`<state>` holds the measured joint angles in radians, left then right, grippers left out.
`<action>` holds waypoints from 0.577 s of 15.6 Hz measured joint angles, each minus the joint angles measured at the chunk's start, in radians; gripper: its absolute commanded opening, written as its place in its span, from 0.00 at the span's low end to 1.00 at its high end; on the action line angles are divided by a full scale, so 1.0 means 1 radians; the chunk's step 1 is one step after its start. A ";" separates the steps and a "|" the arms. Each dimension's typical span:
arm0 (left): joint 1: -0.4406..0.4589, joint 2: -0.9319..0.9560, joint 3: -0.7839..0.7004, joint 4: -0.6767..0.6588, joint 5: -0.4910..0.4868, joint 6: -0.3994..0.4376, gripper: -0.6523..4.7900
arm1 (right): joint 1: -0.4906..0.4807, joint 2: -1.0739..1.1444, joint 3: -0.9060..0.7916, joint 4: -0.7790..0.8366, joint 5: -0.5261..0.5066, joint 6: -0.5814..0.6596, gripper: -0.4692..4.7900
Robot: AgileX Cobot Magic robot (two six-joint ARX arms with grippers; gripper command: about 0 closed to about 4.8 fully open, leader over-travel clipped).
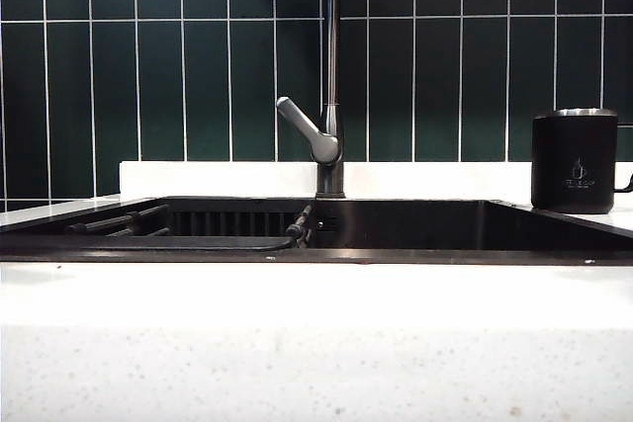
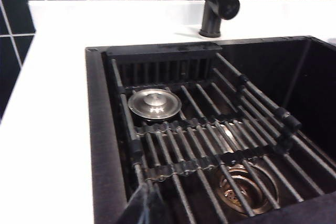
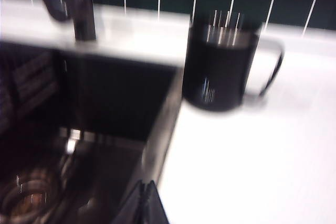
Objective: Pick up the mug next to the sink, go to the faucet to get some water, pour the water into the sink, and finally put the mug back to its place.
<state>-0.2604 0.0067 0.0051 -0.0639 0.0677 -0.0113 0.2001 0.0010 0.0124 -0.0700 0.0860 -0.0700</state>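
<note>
Mug (image 1: 575, 161) stands upright on worktop (image 1: 316, 343) right of sink (image 1: 415, 229), untouched. Left gripper (image 2: 146, 203) & right gripper (image 3: 144, 203) both clenched, empty. Right should open first, approach mug w/ handle clear

The sink (image 2: 105, 145) fills the center and right of the frame, set in the white table (image 2: 47, 129). A ribbed rack (image 2: 210, 129) spans it. A steel stopper (image 2: 154, 103) rests on the rack, upper center. The drain (image 2: 242, 191) shows below, lower right. The faucet (image 2: 214, 11) base stands at upper right. The left claw (image 2: 146, 203), closed, sits at bottom center.
</note>
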 measured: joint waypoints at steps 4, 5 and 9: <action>0.000 0.000 0.000 0.000 -0.001 0.011 0.11 | 0.000 0.000 -0.005 0.012 0.000 0.017 0.07; 0.000 0.000 0.000 0.001 -0.013 0.013 0.11 | 0.000 0.000 -0.005 0.012 0.000 0.017 0.07; 0.000 0.000 0.000 -0.021 -0.109 0.014 0.11 | 0.000 0.000 -0.005 -0.005 -0.011 0.055 0.07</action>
<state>-0.2604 0.0063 0.0051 -0.0845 -0.0410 0.0029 0.2001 0.0010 0.0071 -0.0753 0.0753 -0.0154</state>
